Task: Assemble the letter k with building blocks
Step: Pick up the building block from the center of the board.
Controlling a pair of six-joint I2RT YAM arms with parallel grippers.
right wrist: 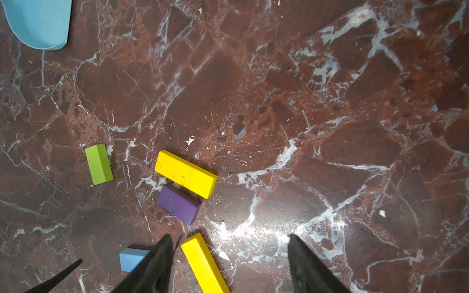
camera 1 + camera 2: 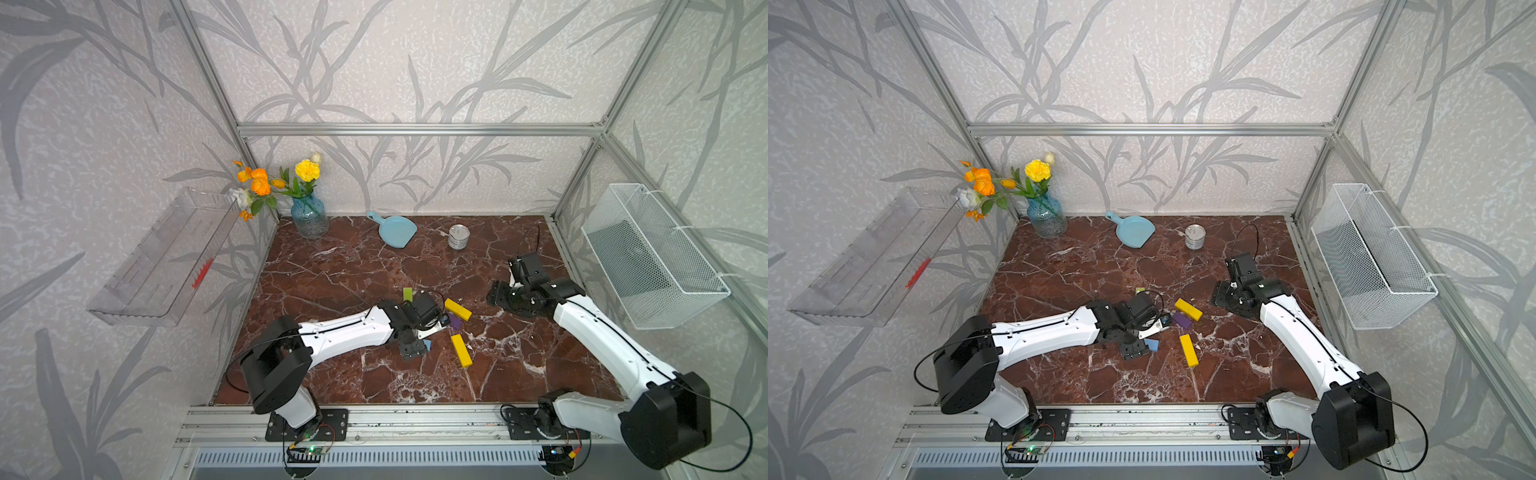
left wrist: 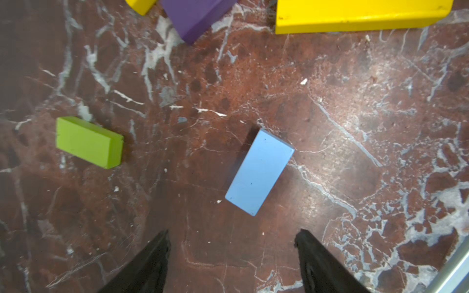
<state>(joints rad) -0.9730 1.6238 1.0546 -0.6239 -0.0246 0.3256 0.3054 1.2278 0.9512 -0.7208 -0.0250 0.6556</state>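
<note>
Five building blocks lie loose and scattered on the marble table (image 2: 332,270); no letter k shows. The lime green block (image 2: 407,294) is farthest back. One yellow bar (image 2: 458,309) touches the purple block (image 2: 455,321), and another yellow bar (image 2: 461,350) lies nearer the front. My left gripper (image 2: 411,351) is low beside the light blue block (image 2: 427,345). In the left wrist view the left gripper (image 3: 233,236) is open and empty, with the light blue block (image 3: 260,172) just beyond its fingertips. My right gripper (image 2: 500,296) hovers open to the right of the blocks, empty in its wrist view (image 1: 229,238).
A light blue dustpan (image 2: 397,230) and a silver tin can (image 2: 459,237) sit at the back. A blue glass vase (image 2: 309,216) with flowers stands in the back left corner. A wire basket (image 2: 652,257) hangs on the right wall, a clear tray (image 2: 162,257) on the left.
</note>
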